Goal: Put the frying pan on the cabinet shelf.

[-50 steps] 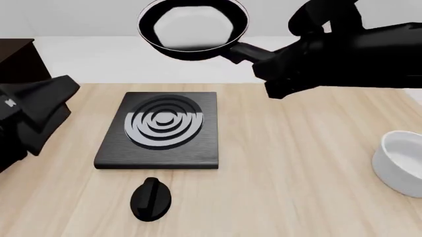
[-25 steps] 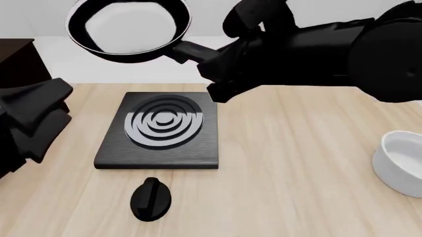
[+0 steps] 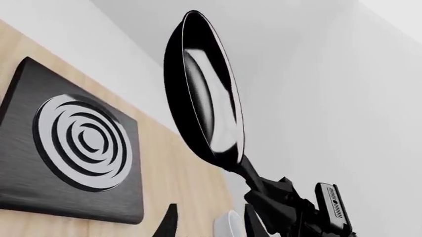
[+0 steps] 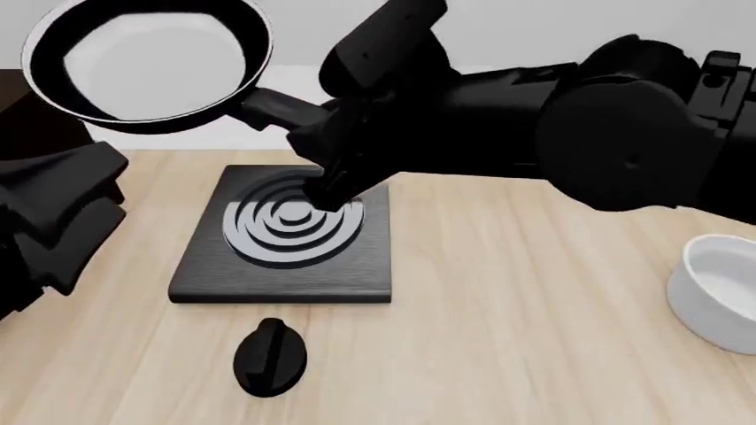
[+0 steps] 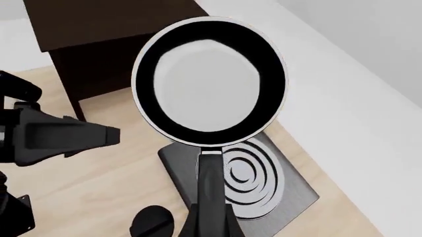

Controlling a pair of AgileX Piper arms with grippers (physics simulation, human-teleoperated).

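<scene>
Frying pan [image 4: 148,66]: we hold it aloft by its handle in the right gripper [image 4: 310,124], jaws clamped, pan out ahead of the fingers, beyond the burner plate [image 4: 287,232] and near the dark cabinet shelf [image 5: 115,22]. Left gripper [image 4: 53,221]: idle beside the plate; open or closed, we cannot tell.
</scene>
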